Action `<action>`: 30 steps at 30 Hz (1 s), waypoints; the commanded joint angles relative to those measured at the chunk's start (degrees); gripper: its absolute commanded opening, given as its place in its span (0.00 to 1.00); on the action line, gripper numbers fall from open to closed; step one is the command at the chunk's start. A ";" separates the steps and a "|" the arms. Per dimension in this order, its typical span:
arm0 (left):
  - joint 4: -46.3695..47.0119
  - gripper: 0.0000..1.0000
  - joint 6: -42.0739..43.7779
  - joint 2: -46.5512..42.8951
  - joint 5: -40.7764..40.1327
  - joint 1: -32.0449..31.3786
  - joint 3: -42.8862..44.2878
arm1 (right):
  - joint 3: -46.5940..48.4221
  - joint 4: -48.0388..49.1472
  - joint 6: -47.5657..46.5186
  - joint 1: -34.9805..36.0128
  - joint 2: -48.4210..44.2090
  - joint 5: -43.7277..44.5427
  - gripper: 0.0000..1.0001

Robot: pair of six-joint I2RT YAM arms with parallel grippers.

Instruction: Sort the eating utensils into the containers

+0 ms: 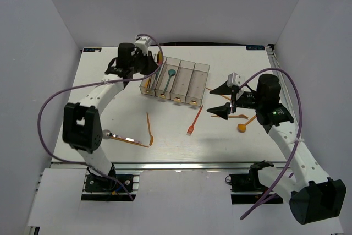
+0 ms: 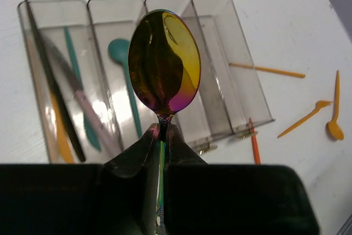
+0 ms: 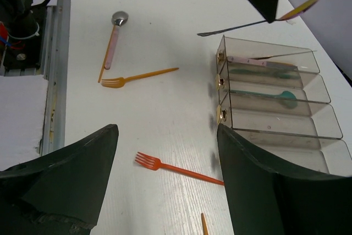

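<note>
My left gripper (image 1: 149,64) (image 2: 163,130) is shut on the neck of an iridescent gold-purple spoon (image 2: 165,64), held above the far end of the containers (image 1: 201,70), over the left bins. The four joined clear bins (image 2: 250,97) hold a dark knife, teal and orange pieces in the leftmost and a teal spoon (image 2: 118,50) in the second. My right gripper (image 1: 223,100) (image 3: 166,130) is open and empty, hovering right of the bins near a red fork (image 3: 176,168) (image 1: 194,120).
Loose on the table are an orange fork (image 1: 149,127) (image 3: 140,76), a grey-headed pink spoon (image 1: 118,137) (image 3: 114,42), an orange spoon (image 1: 245,125) (image 2: 334,108), another orange fork (image 2: 305,118) and a thin orange stick (image 2: 267,70). Purple cables loop beside both arms.
</note>
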 commanded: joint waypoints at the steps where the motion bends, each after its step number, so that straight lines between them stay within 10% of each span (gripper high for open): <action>1: 3.35 0.00 -4.42 5.87 0.34 -0.94 8.89 | -0.48 -0.47 -2.00 -0.70 -0.27 1.91 0.79; 20: 2.64 0.04 -3.55 27.78 -6.43 -4.81 26.86 | -0.48 -2.41 -4.20 -0.97 1.23 2.44 0.79; 30: 2.65 0.46 -2.93 26.02 -6.52 -5.42 21.94 | -0.57 -2.85 -4.11 -0.97 0.53 1.91 0.79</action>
